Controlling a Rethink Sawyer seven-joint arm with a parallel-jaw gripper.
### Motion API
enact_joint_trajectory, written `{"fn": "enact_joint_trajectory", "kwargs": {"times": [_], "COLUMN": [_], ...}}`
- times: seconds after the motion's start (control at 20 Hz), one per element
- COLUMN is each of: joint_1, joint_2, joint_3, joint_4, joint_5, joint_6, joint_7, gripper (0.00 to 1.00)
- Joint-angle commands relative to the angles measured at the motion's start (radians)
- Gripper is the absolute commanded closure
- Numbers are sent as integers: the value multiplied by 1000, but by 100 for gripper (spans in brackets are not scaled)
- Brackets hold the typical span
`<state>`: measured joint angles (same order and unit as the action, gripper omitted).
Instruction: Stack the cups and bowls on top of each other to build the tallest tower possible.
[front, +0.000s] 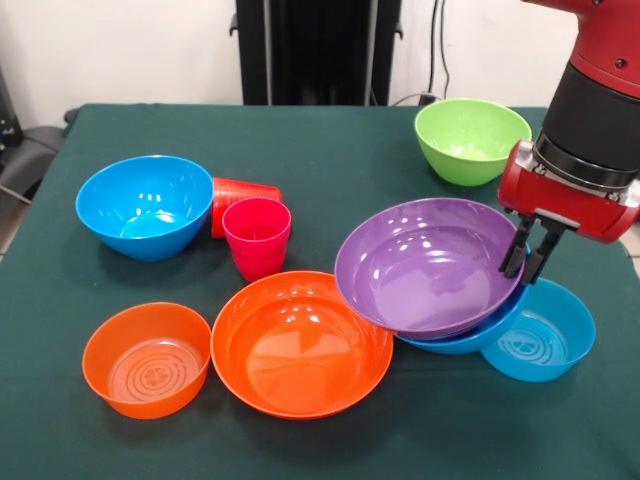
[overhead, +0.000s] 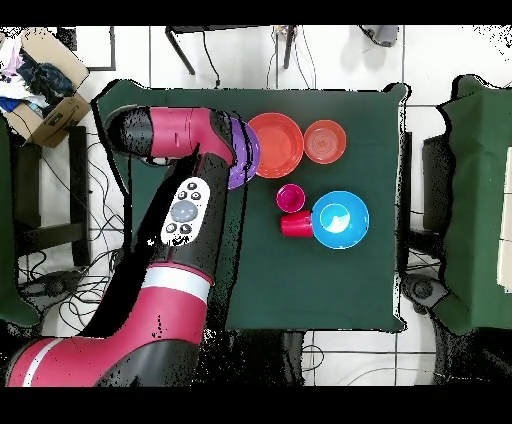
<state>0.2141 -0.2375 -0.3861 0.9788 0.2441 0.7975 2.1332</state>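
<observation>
The gripper (front: 530, 262) pinches the rim of the purple bowl (front: 425, 262), which leans on a blue bowl (front: 462, 338) and the big orange bowl (front: 300, 345). A pink cup (front: 257, 237) stands by a red cup (front: 240, 196) lying on its side on the counter (front: 330, 170).

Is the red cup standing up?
No, the red cup lies on its side behind the upright pink cup, beside the blue bowl.

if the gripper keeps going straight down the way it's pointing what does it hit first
Most likely the large blue bowl under the purple one: the gripper points down with its dark fingers already around the purple bowl's right rim. That large blue bowl lies just beneath. Depth is unclear, so it could slip past the blue rim.
</observation>
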Motion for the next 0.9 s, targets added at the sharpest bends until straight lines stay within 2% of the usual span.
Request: {"fn": "enact_joint_trajectory", "kwargs": {"times": [0.05, 0.9], "joint_1": [9, 19], "joint_2": [-29, -59], "joint_3": [57, 35], "joint_4": [58, 113], "joint_5": [1, -13], "joint_6": [70, 73], "joint_7": [152, 159], "gripper": [100, 100]}}
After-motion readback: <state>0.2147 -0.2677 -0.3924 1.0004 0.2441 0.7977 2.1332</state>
